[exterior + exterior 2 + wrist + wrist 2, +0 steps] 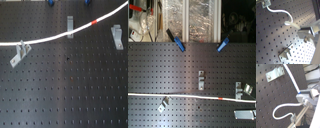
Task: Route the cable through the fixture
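One cable (55, 36) spans the perforated surface (65, 90). In the second wrist view the pincer (304, 101) appears closed on the cable partway along; jaw contact is partly hidden. From the pincer, the cable's long axis runs across the surface, in the first exterior view behind the left clip (19, 53), over the middle clip (70, 27), its red band (94, 22) beyond, short of the right clip (117, 36).

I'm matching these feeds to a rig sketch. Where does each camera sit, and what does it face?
First exterior view: above, looking down on the board, cable and three clips; no robot shows.
Second exterior view: high, farther back; the same cable crosses, pincer at the second exterior view's right edge.
First wrist view: on the pincer, facing the board's holes and the cable's curl.
Second wrist view: likewise.
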